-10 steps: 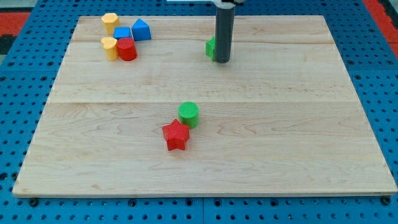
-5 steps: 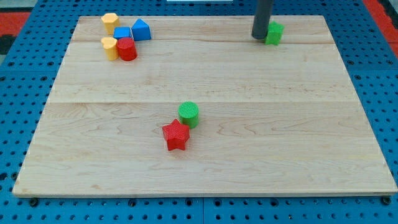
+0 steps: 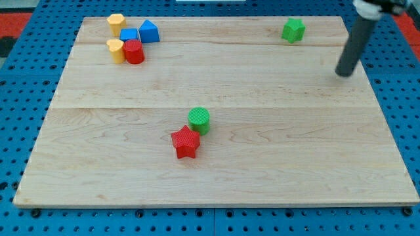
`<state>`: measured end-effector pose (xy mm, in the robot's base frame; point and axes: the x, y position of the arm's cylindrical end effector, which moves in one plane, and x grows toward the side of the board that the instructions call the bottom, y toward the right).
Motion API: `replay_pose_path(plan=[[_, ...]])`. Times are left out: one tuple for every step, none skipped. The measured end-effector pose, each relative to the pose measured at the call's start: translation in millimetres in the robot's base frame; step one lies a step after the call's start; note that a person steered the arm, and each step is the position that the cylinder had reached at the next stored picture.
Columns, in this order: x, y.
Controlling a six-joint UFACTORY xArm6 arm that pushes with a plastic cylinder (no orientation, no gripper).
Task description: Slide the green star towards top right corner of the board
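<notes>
The green star (image 3: pixel 293 30) lies near the top right of the wooden board (image 3: pixel 262 164), a short way in from the top edge and left of the right corner. My tip (image 3: pixel 342 74) is down and to the right of it, close to the board's right edge, apart from the star and touching no block. The rod leans up toward the view's top right.
A green cylinder (image 3: pixel 199 120) touches a red star (image 3: pixel 186 143) near the board's middle. At the top left sit two yellow blocks (image 3: pixel 116 23) (image 3: pixel 115 50), a blue cube (image 3: pixel 129 35), a blue pointed block (image 3: pixel 149 31) and a red cylinder (image 3: pixel 134 52).
The green star has slid from the top middle to the top right. My tip has left the star and moved right and down to the board's right edge.
</notes>
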<state>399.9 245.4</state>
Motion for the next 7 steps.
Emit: replay_pose_path(plan=[[61, -20], [91, -20], [135, -20], [171, -22], [178, -78], [178, -163], [178, -235]])
